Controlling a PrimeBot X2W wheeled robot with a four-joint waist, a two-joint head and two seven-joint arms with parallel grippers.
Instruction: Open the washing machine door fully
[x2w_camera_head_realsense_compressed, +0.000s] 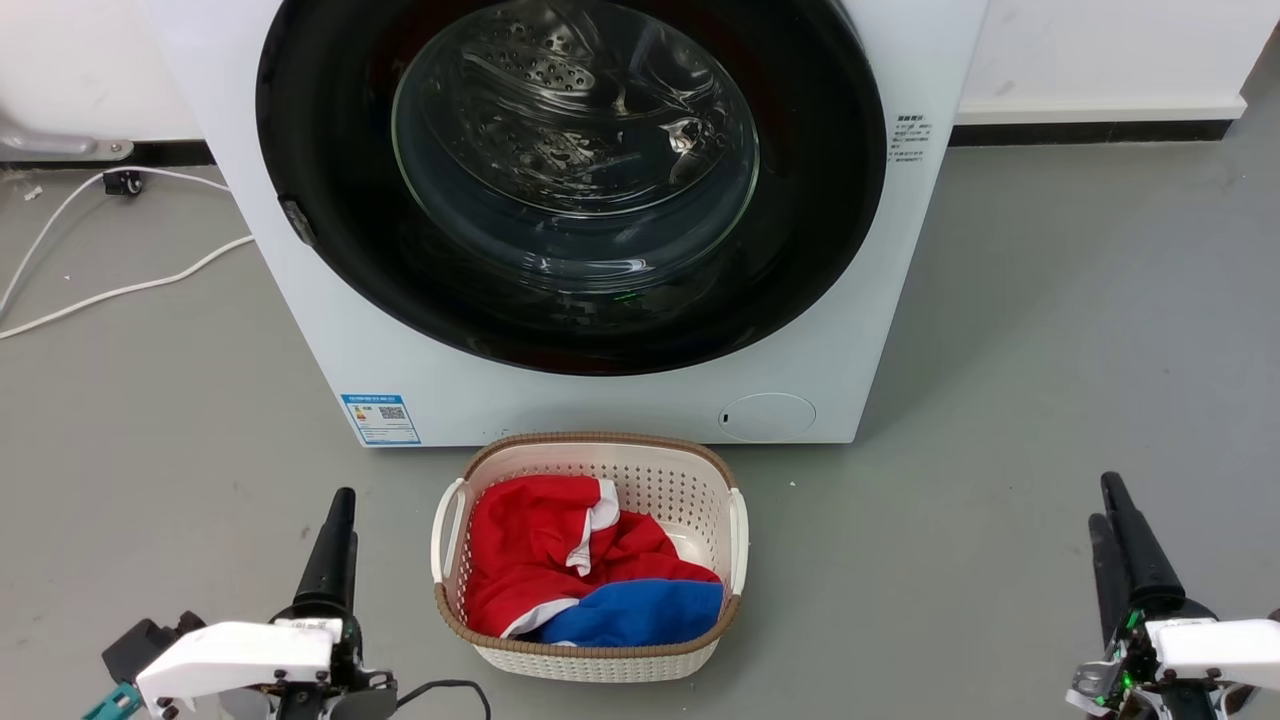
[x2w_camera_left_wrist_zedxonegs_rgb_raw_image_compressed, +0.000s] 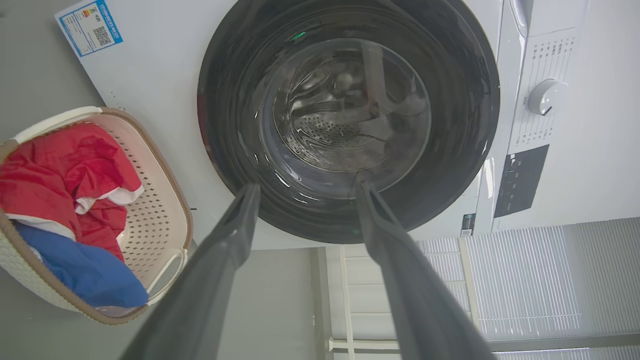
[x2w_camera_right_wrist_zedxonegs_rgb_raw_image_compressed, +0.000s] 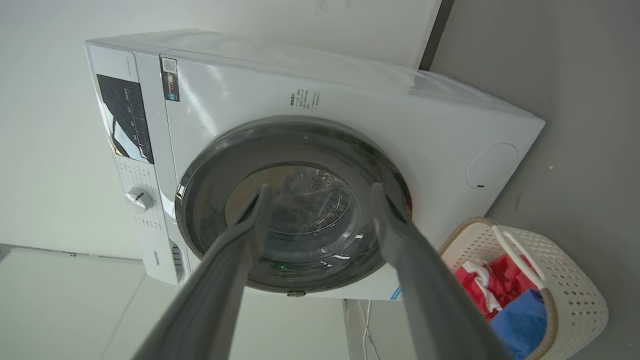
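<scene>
The washing machine is a white front-loader straight ahead on the grey floor. Its washing machine door, a glossy black disc with a clear glass bowl, lies flat against the front, shut. A small catch sits on the door's left rim. My left gripper is low at the left, well short of the machine. In the left wrist view this gripper is open and empty, pointing at the door. My right gripper is low at the right. Its wrist view shows it open and empty, facing the door.
A white laundry basket with red and blue clothes stands on the floor just before the machine, between my arms. White cables trail over the floor at the left. A wall with a dark skirting runs behind.
</scene>
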